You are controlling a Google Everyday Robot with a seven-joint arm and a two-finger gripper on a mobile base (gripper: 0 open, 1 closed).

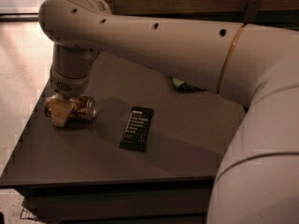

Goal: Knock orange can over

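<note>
The orange can (pixel 82 108) is seen lying on its side near the left edge of the table (pixel 187 125), its long axis running roughly across the view, parallel to the table's front edge. The gripper (pixel 60 115) is held down at a slant from the wrist of the arm (pixel 154 36) and is set over the can's left end, touching it or very nearly so; whether it is clenched on the can or released from it cannot be told from this view. The can is thus found directly under and just right of the gripper, not ahead of it. The task is judged to be as good as met (the can is not upright), so what is called for next is probably a plain lift straight up, away from the can. A sideways pull could slide the can toward the nearby left edge. The black bar (pixel 136 129) lies well apart to the right.
</note>
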